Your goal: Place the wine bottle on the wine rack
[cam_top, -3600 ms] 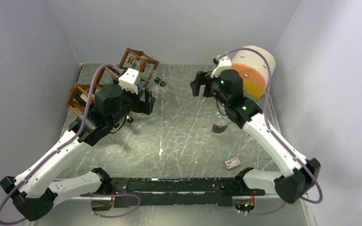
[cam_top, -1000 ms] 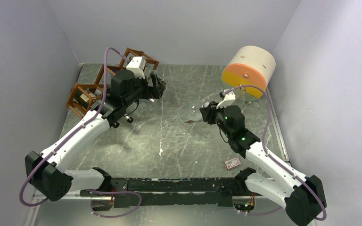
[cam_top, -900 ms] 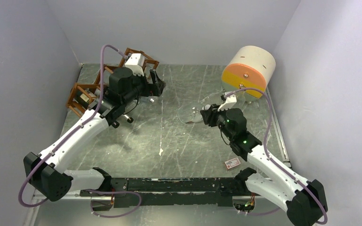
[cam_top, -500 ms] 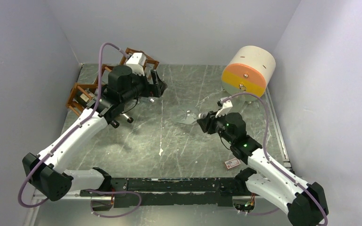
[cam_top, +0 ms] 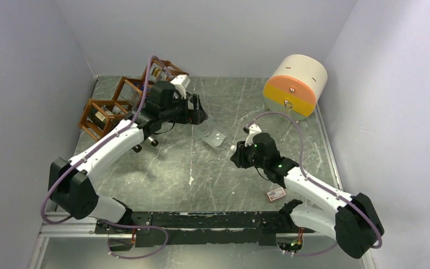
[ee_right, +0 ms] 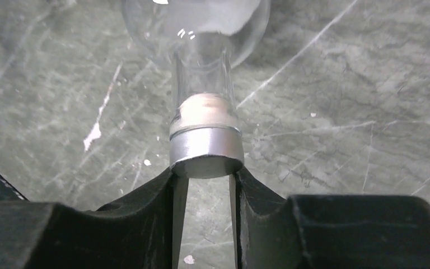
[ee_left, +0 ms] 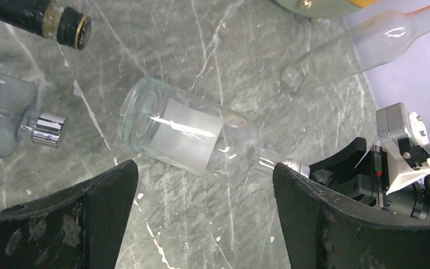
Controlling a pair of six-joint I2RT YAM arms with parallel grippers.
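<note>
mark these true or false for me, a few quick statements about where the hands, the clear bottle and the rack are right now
1. The right hand is shut on the silver cap of the clear bottle. True.
2. The left hand is clamped around the clear bottle. False: it is wide open and grips nothing.
3. The clear bottle lies inside the wine rack. False: it is out over the middle of the table, apart from the rack.
4. The wine rack stands at the far left of the table. True.
5. A small card lies near the right arm's base. True.
</note>
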